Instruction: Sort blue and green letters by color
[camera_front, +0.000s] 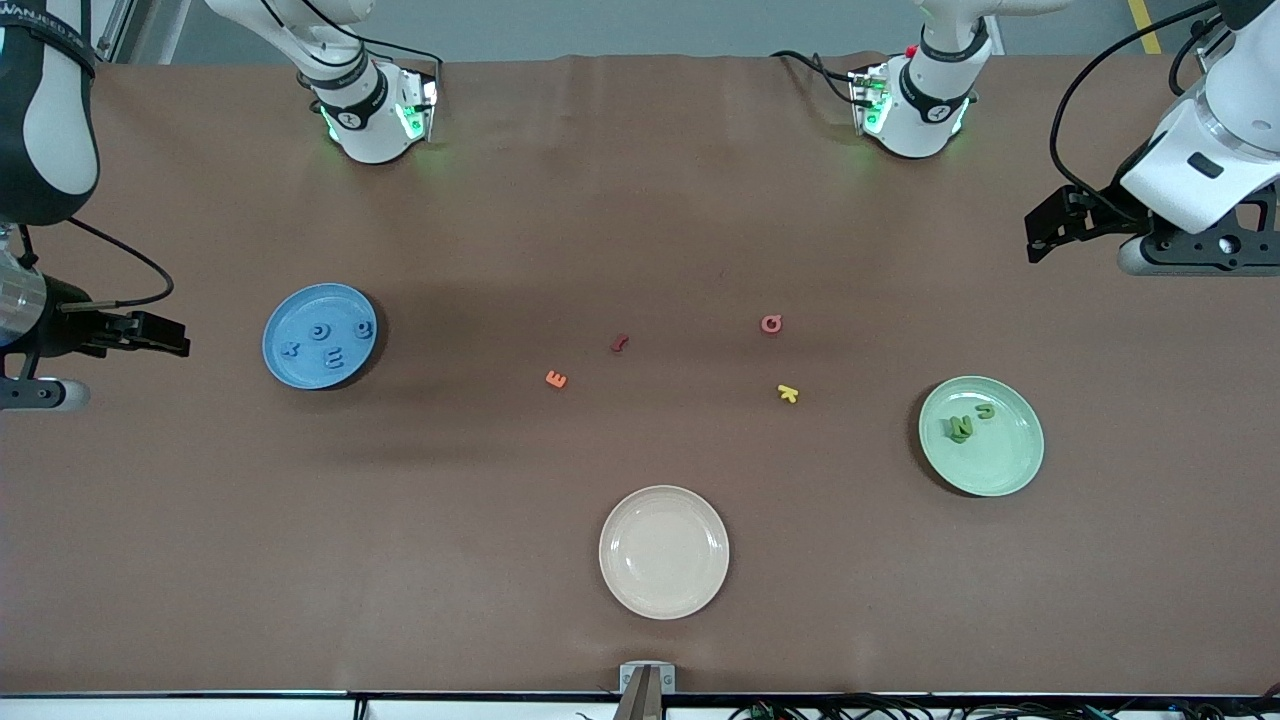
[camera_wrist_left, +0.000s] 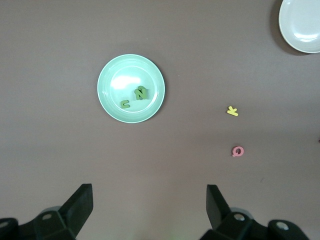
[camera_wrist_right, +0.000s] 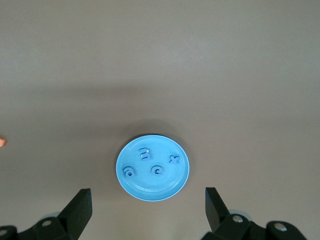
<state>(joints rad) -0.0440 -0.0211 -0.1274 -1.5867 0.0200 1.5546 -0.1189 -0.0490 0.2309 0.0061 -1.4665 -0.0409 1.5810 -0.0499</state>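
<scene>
Your left gripper (camera_front: 1040, 235) and right gripper (camera_front: 165, 335) hung spread and empty at the counter's (camera_front: 640, 200) two ends.

The blue letters (camera_front: 325, 342) lay on the blue plate (camera_front: 283, 318) just beside your right gripper; the green letters (camera_front: 965, 422) sat on the green plate (camera_front: 1010, 462), nearer the front camera than your left gripper's end. You likely still had letters left to fetch.
</scene>
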